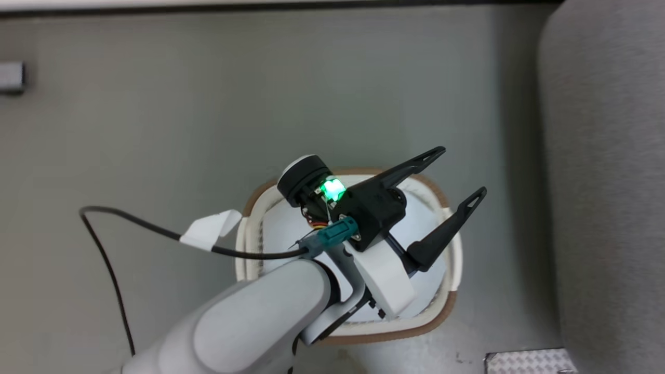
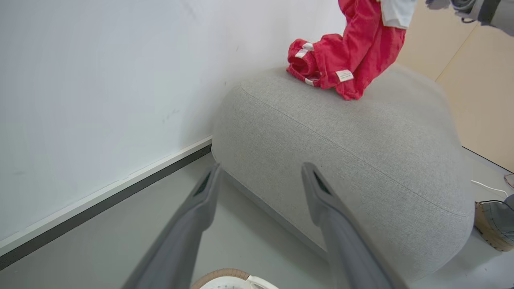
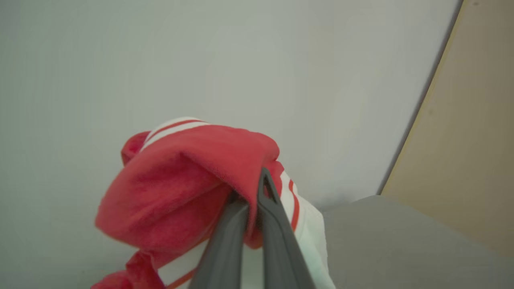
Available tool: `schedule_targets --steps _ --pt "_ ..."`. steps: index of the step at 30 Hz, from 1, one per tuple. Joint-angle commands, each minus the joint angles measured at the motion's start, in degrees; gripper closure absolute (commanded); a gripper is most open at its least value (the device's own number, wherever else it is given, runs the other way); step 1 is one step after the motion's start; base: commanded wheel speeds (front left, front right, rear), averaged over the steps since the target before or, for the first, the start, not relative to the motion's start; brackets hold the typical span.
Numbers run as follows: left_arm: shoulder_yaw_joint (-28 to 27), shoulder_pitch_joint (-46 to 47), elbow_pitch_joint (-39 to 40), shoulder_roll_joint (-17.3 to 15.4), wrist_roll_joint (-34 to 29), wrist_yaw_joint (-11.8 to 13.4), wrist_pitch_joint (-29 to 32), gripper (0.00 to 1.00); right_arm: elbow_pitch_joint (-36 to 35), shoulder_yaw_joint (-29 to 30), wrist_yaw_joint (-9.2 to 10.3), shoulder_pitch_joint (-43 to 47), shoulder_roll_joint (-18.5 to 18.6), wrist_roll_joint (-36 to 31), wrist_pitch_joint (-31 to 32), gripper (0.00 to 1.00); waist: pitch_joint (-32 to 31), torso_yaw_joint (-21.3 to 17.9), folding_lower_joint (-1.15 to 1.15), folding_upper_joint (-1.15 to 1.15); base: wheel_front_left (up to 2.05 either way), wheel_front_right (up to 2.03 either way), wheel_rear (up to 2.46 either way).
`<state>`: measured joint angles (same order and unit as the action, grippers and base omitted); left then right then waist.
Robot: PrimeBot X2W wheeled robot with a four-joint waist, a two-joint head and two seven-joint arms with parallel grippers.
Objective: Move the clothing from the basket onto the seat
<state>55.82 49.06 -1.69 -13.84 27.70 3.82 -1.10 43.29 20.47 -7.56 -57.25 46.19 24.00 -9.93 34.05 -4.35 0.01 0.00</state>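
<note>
The left pincer (image 1: 462,171) hovers over the basket (image 1: 384,335), its two dark fingers spread wide and holding nothing. The basket stands on the grey floor (image 1: 156,130), near the seat (image 1: 608,182) on its right but apart from it. Farther off, the right pincer (image 3: 251,192) is pressed together, pinching a fold of the red and white clothing (image 3: 180,180). The garment hangs from it, and its lower end lies bunched on the seat's top, close to the white wall (image 2: 100,80).
</note>
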Motion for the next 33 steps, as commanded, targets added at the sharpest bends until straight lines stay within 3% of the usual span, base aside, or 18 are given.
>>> schedule_targets --steps 1,7,8,9,15,23,33 --pt "0.0 0.8 0.1 0.0 -1.0 0.0 -0.3 0.00 2.0 0.8 0.15 1.0 -1.2 -0.8 -0.8 1.00 2.9 2.8 -0.01 0.00 0.00 0.00 0.00" --pt "0.3 1.2 -1.0 0.3 -1.0 0.1 -1.3 0.00 12.0 5.2 0.15 3.2 -7.8 -6.0 -4.7 1.00 3.3 3.1 -0.01 0.00 0.00 0.00 0.00" --pt "0.2 1.2 -1.3 0.3 -1.0 0.2 -1.4 0.00 12.3 5.3 0.15 3.8 -8.9 -6.4 -5.0 0.75 3.1 2.9 -0.01 0.00 0.00 0.00 0.00" --pt "0.1 1.1 -1.5 0.3 -0.8 0.2 -1.8 0.00 12.5 5.2 0.15 4.6 -9.9 -6.8 -5.2 0.00 2.6 2.8 -0.01 0.00 0.00 0.00 0.00" --pt "-0.7 -1.5 -3.5 -0.8 0.7 0.5 -3.6 0.00 4.1 4.3 0.15 11.7 -14.6 -7.3 -5.3 0.00 -1.7 1.3 -0.01 0.00 0.00 0.00 0.00" --pt "-2.3 -8.1 -6.2 -2.6 4.2 2.1 -7.3 0.00 -15.8 1.2 0.15 30.1 -21.7 -7.9 -5.2 0.00 -11.5 0.0 -0.01 0.00 0.00 0.00 0.00" --pt "-4.5 -18.8 -7.4 -4.6 9.3 4.6 -10.9 0.00 -30.8 -4.1 0.15 48.9 -30.1 -11.2 -5.2 0.00 -24.8 3.0 -0.01 0.00 0.00 0.00 0.00"
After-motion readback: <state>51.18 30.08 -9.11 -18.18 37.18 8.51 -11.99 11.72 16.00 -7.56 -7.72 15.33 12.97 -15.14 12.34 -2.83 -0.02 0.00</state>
